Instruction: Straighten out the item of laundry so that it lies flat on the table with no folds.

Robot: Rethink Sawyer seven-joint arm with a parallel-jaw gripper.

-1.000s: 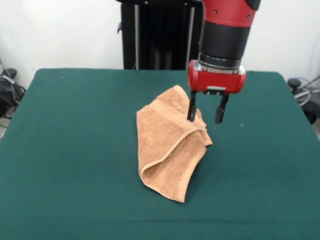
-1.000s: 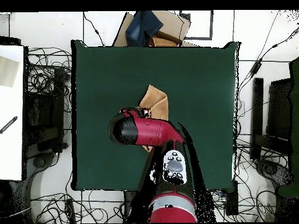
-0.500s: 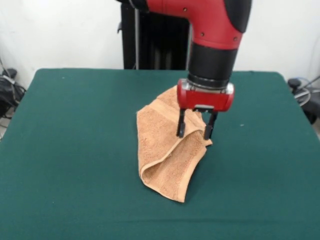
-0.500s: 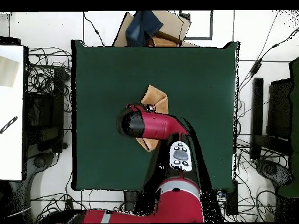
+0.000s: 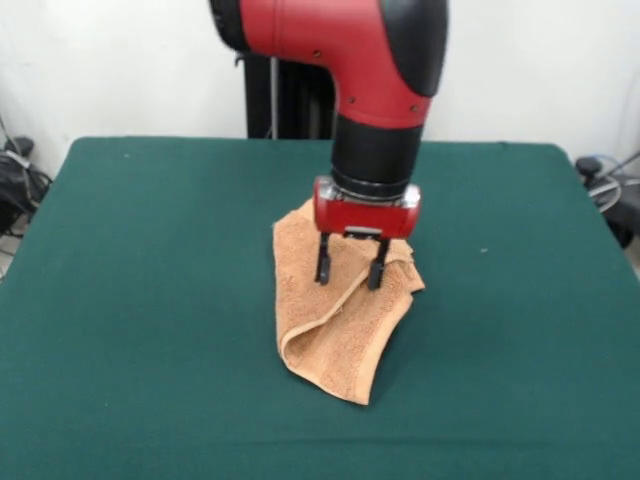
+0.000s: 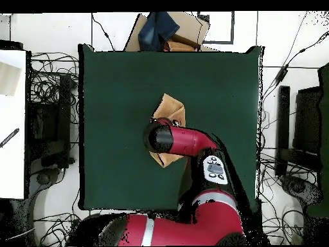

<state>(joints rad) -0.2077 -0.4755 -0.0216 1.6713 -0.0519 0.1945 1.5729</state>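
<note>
a folded orange-tan terry hand towel is seen lying near the middle of the counter, which is covered edge to edge in plain dark green felt-like cloth. the towel is doubled over on itself, with a rounded fold at its near lower edge and a flat woven band running along the overlapping flap. the claw is held directly over the towel's upper part, its two dark fingers spread apart and pointing down, tips at or just above the cloth; whether they touch it cannot be told. nothing is gripped between them. in the overhead view the red arm is seen covering the towel's middle, so that only two tan parts show at either side of it. behind the counter a white wall is visible, with a black upright stand against it. around the counter, the floor is strewn with tangled black cables, a cardboard box sits past one edge, and a white surface lies off to one side.
</note>
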